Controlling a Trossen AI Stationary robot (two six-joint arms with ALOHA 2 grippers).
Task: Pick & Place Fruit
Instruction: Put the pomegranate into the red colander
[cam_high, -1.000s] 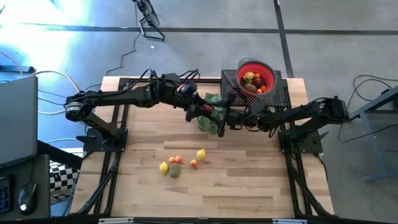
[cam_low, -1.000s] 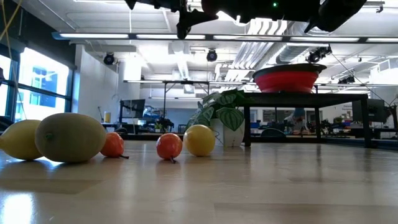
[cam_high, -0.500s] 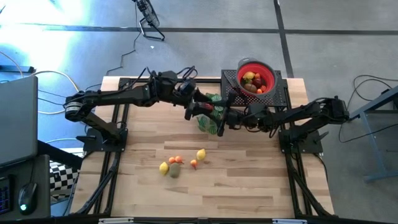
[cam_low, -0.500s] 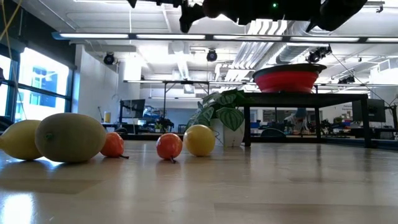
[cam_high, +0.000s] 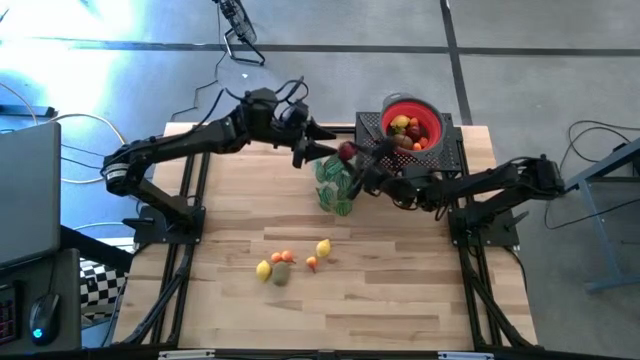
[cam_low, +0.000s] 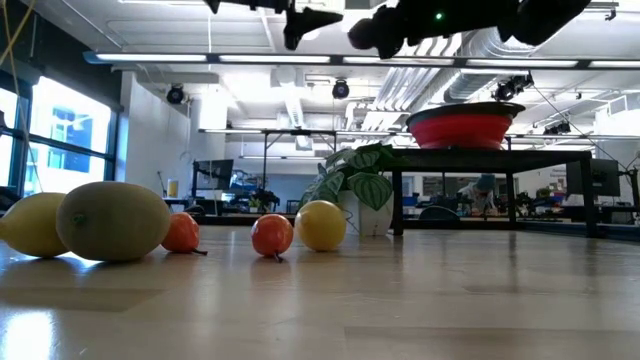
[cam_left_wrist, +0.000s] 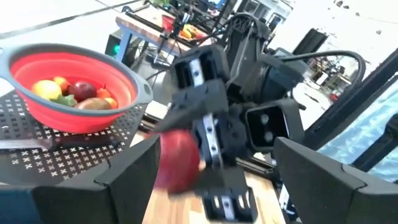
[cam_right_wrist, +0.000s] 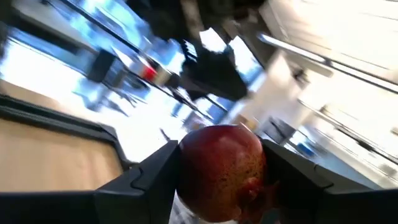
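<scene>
Two robot arms meet above a wooden table (cam_high: 400, 290); no readable writing or labels show.

The right end effector (cam_high: 352, 160) is clamped on a dark red fruit (cam_right_wrist: 221, 171), raised over the green plant sprig (cam_high: 333, 188). The left end effector (cam_high: 312, 150), its fingers (cam_left_wrist: 124, 180) spread apart and empty, sits just beside it. More fruit fills the red bowl (cam_high: 432, 118) on a black rack (cam_high: 452, 150); several loose fruits (cam_high: 283, 265) lie mid-table.

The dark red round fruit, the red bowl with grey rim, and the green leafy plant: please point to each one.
Dark red round fruit (cam_right_wrist: 221, 165), right wrist view, middle of its skin.
Red bowl with grey rim (cam_left_wrist: 118, 102), left wrist view, outer wall.
Green leafy plant (cam_high: 335, 188), high view, leaves.
</scene>
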